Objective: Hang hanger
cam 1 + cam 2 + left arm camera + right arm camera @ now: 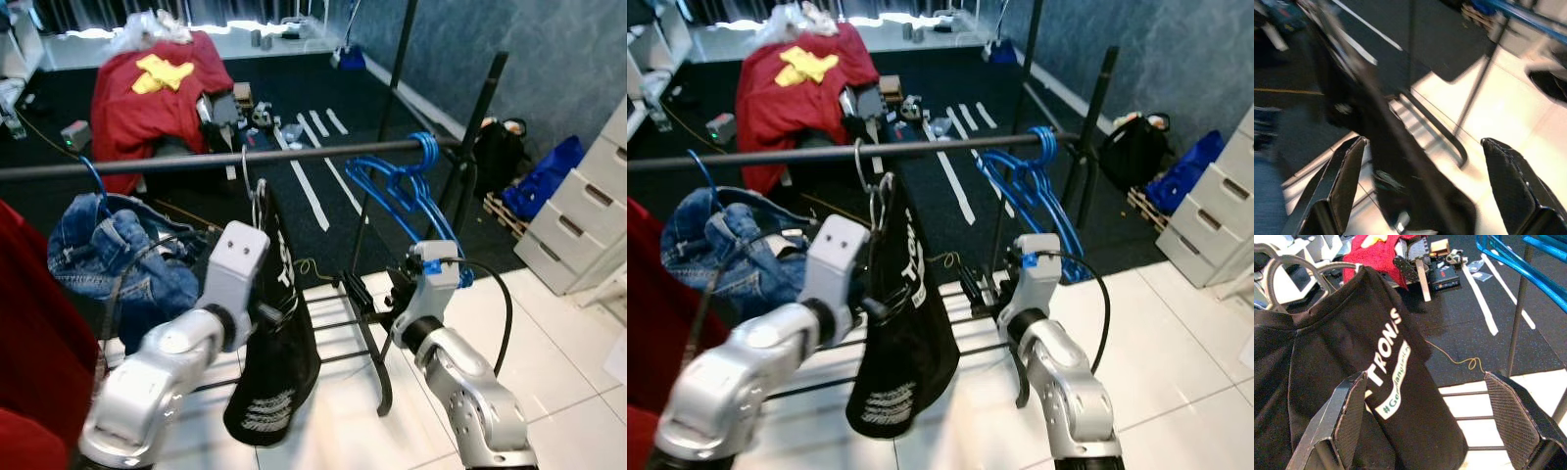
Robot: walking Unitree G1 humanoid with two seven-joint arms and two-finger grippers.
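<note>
A black shirt (1376, 382) on a hanger (874, 196) is being hung from the rail (196, 162). Both the left gripper (1420, 191) and the right gripper (1435, 426) are being held wide beside it, gripping nothing.

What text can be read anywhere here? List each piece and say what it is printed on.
"TRONAS": white letters on the black shirt hanging from the rail; the start of the word is hidden by a fold.
"#Goodlangtari..." or similar: green text on a white patch below it, too small to read surely.
White lines of print at the shirt's lower hem, seen from the head camera: too blurred to read.
No other readable text.
</note>
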